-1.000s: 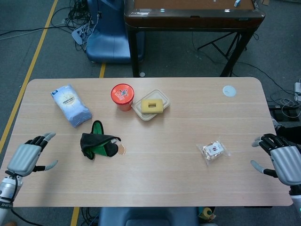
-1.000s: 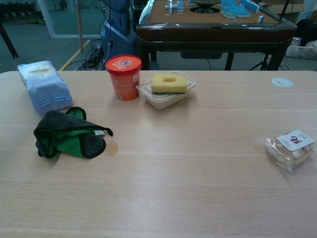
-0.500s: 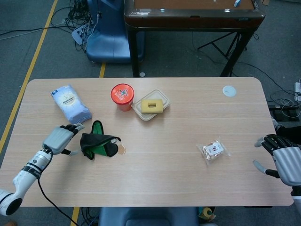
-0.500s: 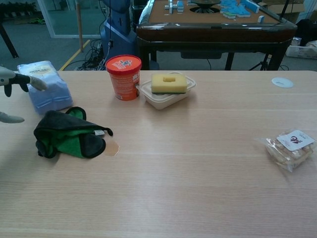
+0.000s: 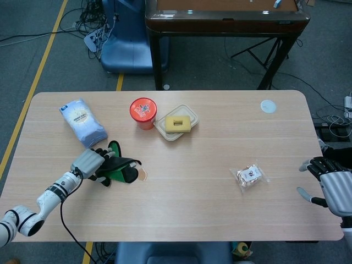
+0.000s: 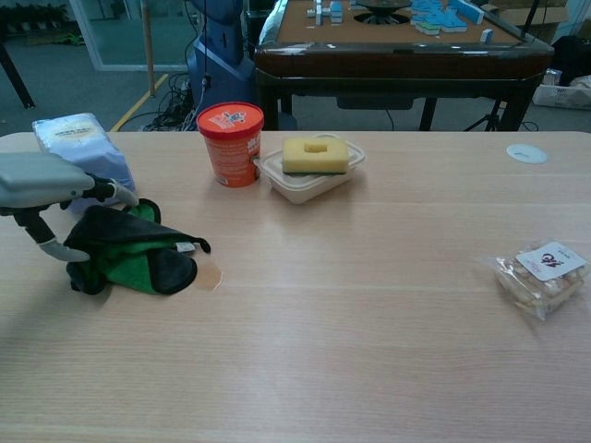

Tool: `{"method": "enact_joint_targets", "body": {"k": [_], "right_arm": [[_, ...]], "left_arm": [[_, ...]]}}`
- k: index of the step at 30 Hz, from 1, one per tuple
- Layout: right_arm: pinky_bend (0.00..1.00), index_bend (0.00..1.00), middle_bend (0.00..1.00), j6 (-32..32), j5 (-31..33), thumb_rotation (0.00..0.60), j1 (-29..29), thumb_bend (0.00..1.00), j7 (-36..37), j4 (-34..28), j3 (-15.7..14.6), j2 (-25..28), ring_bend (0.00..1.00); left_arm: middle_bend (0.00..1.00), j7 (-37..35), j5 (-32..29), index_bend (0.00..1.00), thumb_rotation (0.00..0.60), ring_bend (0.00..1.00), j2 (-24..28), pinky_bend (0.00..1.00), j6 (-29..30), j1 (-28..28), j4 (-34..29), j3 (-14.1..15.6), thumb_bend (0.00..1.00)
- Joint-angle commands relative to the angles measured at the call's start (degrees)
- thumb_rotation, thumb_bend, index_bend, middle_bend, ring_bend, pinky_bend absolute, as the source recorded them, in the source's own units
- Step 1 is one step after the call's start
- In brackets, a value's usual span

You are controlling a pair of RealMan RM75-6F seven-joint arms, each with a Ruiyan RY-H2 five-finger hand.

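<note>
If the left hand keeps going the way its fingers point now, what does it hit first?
The black and green cloth. The left hand points rightward across the table, its fingers spread at the cloth's near edge, probably already touching it, though contact is hard to confirm. Nothing else lies between.

My left hand [image 5: 88, 163]: pale grey shell, black fingers. Cloth [image 6: 129, 252] by it: black outside, bright green inside. Bag [image 5: 83, 122]: pale blue, white label patch. Tub [image 6: 231, 143]: orange-red, printed lid. Sponge [image 6: 315, 154]: yellow, in a cream tray [image 6: 295, 187]. Snack packet [image 5: 251, 176]: clear, white-and-red label. Table [image 6: 369, 305]: light wood grain. My right hand [image 5: 333, 188]: grey, black fingers.
</note>
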Motion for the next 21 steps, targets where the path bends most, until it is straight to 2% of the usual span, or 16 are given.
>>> {"method": "enact_joint_targets", "body": {"k": [1, 6, 11, 14, 21], "right_arm": [[0.29, 0.4, 0.36, 0.0, 0.2, 0.6, -0.1, 0.28, 0.0, 0.0, 0.0, 0.0, 0.24], [0.29, 0.4, 0.36, 0.0, 0.5, 0.6, -0.3, 0.28, -0.1, 0.0, 0.0, 0.1, 0.24], [0.29, 0.4, 0.36, 0.1, 0.7, 0.6, -0.4, 0.28, -0.5, -0.3, 0.1, 0.2, 0.24], [0.29, 0.4, 0.36, 0.0, 0.8, 0.6, -0.3, 0.28, -0.7, -0.5, 0.1, 0.3, 0.24], [0.29, 0.4, 0.36, 0.1, 0.9, 0.6, -0.4, 0.28, -1.4, -1.2, 0.2, 0.5, 0.24]], "left_arm": [[0.1, -1.2, 0.7, 0.12, 0.6, 0.21, -2.5, 0.43, -0.4, -0.8, 3.4, 1.2, 0.18], [0.08, -3.6, 1.4, 0.17, 0.6, 0.18, -4.9, 0.46, 0.0, -1.2, 7.1, 2.5, 0.18], [0.08, -8.0, 3.2, 0.33, 0.6, 0.18, -6.7, 0.5, 1.8, -1.4, 10.3, 3.8, 0.18], [0.11, -11.2, 3.9, 0.41, 0.6, 0.22, -7.8, 0.53, 2.8, -1.5, 12.1, 4.5, 0.18], [0.25, -17.3, 5.8, 0.5, 0.6, 0.35, -10.9, 0.71, 5.8, -1.3, 17.6, 6.2, 0.18]]}}
